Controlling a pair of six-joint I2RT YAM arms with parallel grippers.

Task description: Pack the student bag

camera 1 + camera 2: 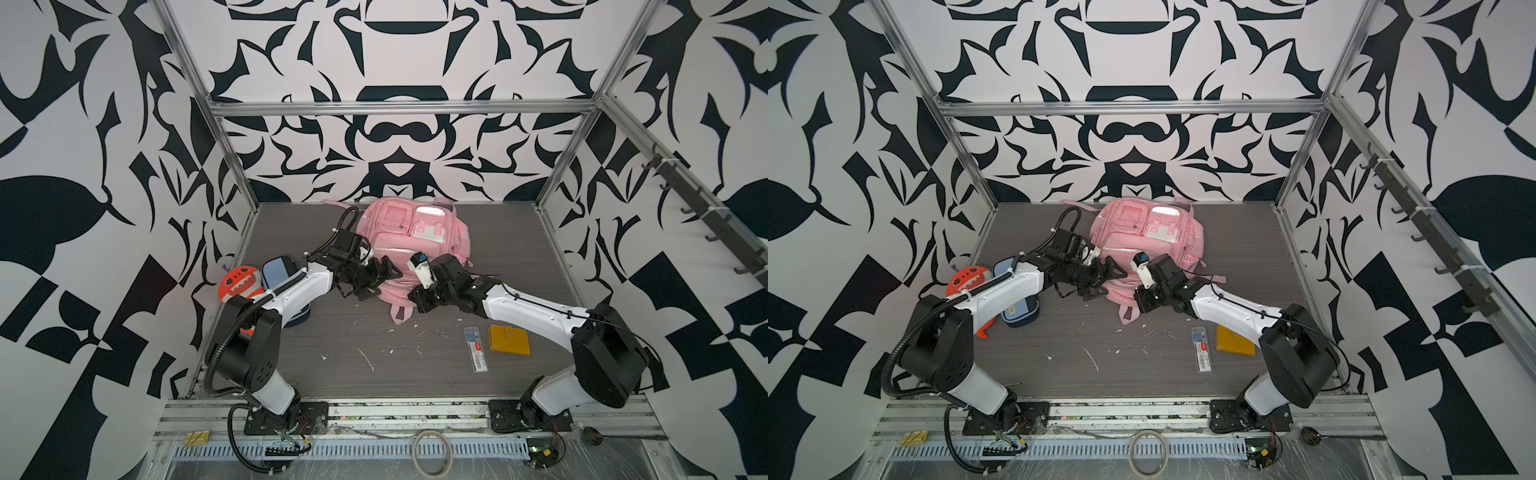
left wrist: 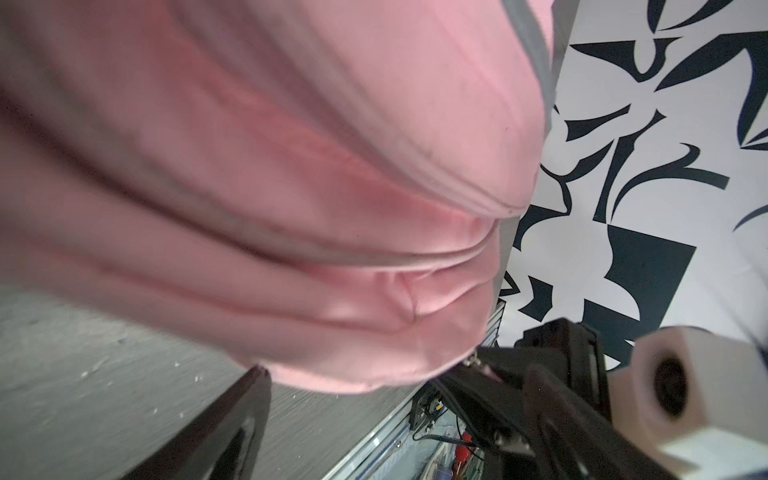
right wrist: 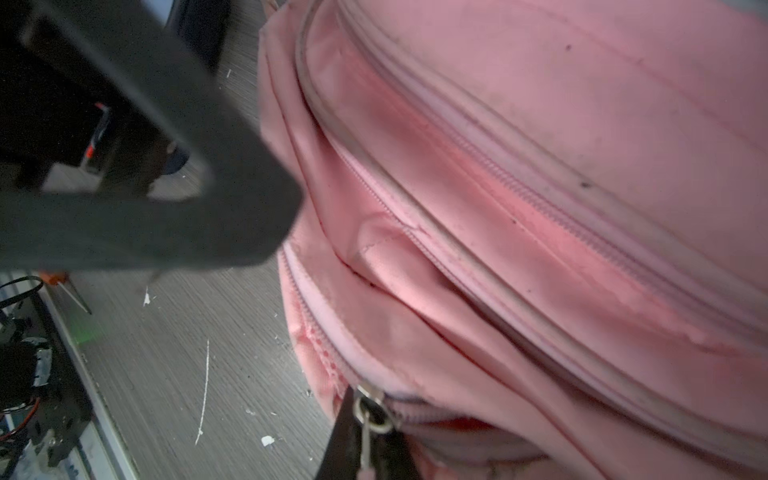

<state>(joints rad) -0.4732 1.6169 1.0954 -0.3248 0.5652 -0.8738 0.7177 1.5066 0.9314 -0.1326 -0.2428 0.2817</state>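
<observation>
**At table back-centre: student bag (image 1: 409, 241), both claws at its near end**

On the grey table (image 1: 415, 374), you have these items, listed back to front.

1. Student bag: pink, lying flat with its pockets up. The far end is near the back wall. The near end, with its strap loop, faces the arm bases.
2. Left gripper (image 1: 380, 280): at the bag's near-left corner, jaws spread wide. Pink fabric bulges just beside them, and they hold nothing.
3. Right gripper (image 1: 412, 296): at the bag's near edge, jaws closed on the metal zip pull (image 3: 368, 415), which the right wrist view shows pinched.
4. Blue pencil case (image 1: 276, 272) and orange plush toy (image 1: 237, 284): touching each other at the table's left edge, partly under your left arm.
5. Clear slim box (image 1: 476, 348) and yellow wallet (image 1: 509, 339): side by side at near-right, close to your right forearm.

Room for moving:
- Front centre, between the arm bases, is open tabletop marked only by white flecks.
- Right of the bag, open surface runs to the right rail.
- Left of the bag, the gap to the pencil case is narrow and the left wrist fills it.
- Behind the bag, little room is left before the wall.
</observation>
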